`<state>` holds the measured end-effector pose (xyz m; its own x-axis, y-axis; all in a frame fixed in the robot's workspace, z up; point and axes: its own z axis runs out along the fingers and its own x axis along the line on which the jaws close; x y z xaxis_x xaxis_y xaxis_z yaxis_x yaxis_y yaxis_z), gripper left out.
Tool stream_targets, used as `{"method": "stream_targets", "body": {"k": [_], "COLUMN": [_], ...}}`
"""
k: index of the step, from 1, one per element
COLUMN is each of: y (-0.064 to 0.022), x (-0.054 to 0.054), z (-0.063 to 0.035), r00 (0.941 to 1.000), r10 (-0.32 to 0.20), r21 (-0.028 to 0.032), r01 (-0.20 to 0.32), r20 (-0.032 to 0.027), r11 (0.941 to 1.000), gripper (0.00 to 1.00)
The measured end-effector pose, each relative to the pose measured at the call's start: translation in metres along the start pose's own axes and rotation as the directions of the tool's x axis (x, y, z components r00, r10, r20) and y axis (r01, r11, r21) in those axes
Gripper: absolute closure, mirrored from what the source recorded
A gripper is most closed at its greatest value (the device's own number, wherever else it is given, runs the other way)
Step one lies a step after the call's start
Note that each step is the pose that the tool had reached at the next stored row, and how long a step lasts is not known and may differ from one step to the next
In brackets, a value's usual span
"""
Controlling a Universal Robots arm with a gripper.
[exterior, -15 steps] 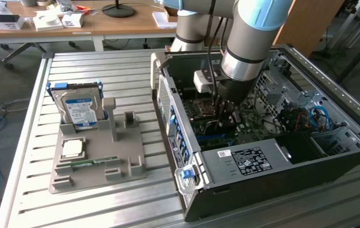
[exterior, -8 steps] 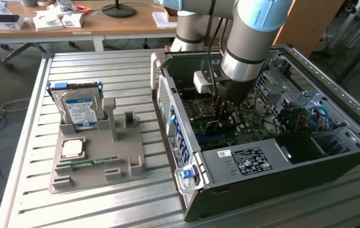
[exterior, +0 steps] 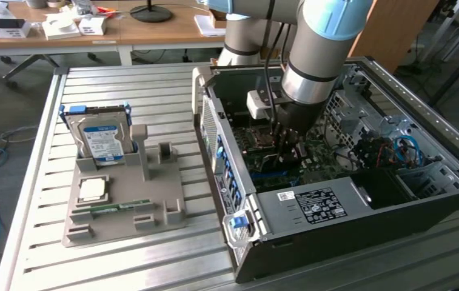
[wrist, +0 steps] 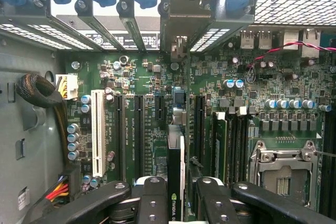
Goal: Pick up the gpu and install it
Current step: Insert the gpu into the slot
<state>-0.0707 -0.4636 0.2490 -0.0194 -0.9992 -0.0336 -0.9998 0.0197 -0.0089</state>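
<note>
I have the gpu (wrist: 176, 174) pinched edge-on in my pincer (wrist: 176, 203), lowered inside the computer case (exterior: 310, 242) over the green board's long slots (wrist: 128, 135); seating looks unfinished to me. The hard drive (exterior: 100, 139) stands in its holder toward the bench's left edge.

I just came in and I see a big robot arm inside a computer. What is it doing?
The arm has its gripper down inside the open computer case. It is holding the gpu, a thin card, on edge between its fingers, just above the green motherboard and its long slots. On the table beside the case, a grey holder keeps a hard drive standing upright.
</note>
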Motion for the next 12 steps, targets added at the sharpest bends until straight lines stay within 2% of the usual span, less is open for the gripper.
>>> {"method": "stream_targets", "body": {"k": [7, 8, 12], "y": [0.0001, 0.0001, 0.0001], "x": [0.0, 0.0, 0.0], "z": [0.0, 0.0, 0.0], "r00": [1.0, 1.0, 1.0], "r10": [0.0, 0.0, 0.0], "r21": [-0.0001, -0.0001, 0.0], "r01": [0.0, 0.0, 0.0], "r20": [-0.0001, 0.0, 0.0], "r11": [1.0, 1.0, 1.0], "gripper": [0.73, 0.67, 0.67]}}
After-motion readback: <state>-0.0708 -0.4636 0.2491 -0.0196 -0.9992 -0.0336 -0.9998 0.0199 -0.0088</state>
